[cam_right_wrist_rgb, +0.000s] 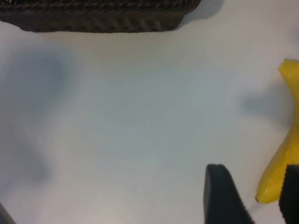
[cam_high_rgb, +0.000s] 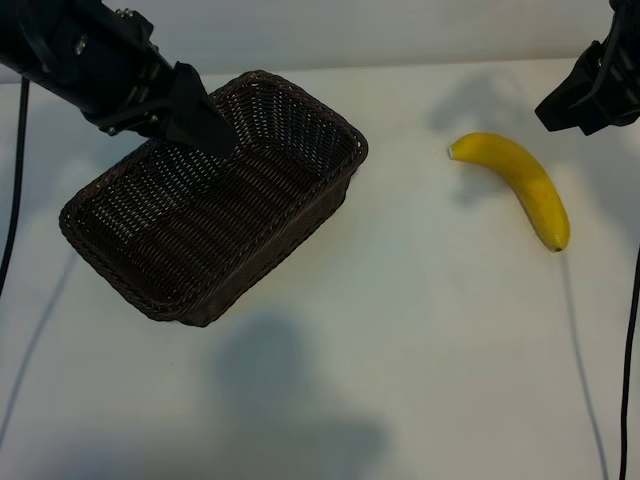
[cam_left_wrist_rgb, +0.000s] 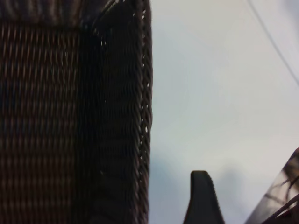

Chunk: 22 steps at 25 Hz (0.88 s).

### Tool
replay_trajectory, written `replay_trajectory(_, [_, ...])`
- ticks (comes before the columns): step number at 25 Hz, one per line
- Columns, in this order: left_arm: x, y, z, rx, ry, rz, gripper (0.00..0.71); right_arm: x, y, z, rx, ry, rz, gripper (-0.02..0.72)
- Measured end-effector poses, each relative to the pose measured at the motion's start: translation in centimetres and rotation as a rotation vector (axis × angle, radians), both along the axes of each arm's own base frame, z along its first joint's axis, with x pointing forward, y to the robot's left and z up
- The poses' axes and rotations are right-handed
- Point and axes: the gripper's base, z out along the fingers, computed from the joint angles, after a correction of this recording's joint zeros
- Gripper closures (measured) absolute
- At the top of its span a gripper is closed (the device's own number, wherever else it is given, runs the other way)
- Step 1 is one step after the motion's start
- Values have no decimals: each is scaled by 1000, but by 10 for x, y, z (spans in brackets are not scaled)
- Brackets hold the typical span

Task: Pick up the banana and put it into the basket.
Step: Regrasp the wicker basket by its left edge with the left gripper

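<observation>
White table [cam_high_rgb: 420, 330] fills your view, with soft shadows of the arms falling across it and thin cables [cam_high_rgb: 585, 350] trailing down both sides. Your basket [cam_high_rgb: 215, 200] sits at the left, turned at an angle, and nothing lies inside it. Your banana [cam_high_rgb: 520, 185] lies flat on the table well to the right of the basket, stem end pointing left and dark tip toward you.

Your left gripper [cam_high_rgb: 205, 125] hangs over the far rim of the basket. In the left wrist view you see the basket wall [cam_left_wrist_rgb: 117, 121] and one dark finger [cam_left_wrist_rgb: 202, 198] over bare table beside it; the fingers are spread and hold nothing.

Your right gripper [cam_high_rgb: 590, 100] hovers at the upper right, just beyond the banana. From the right wrist view the fingers [cam_right_wrist_rgb: 224, 196] stand partly apart, with the banana [cam_right_wrist_rgb: 282, 158] showing between them, one end near the gap. You cannot tell from that view whether either finger touches the fruit; from outside the gripper looks clear of it. The banana is not gripped.
</observation>
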Motion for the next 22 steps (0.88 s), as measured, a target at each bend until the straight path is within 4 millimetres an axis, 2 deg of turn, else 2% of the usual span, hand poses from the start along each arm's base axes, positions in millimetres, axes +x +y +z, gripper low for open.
replay_trajectory(7, [2, 10, -5, 102, 102, 219, 194, 0, 1, 1, 15, 0, 0, 368])
replay_trajectory(14, [5, 25, -11, 250, 124, 391, 195, 0, 2, 1, 21, 1, 0, 368])
replay_trajectory(22, [7, 33, -12, 301, 140, 507, 244, 0, 2, 1, 21, 1, 0, 368])
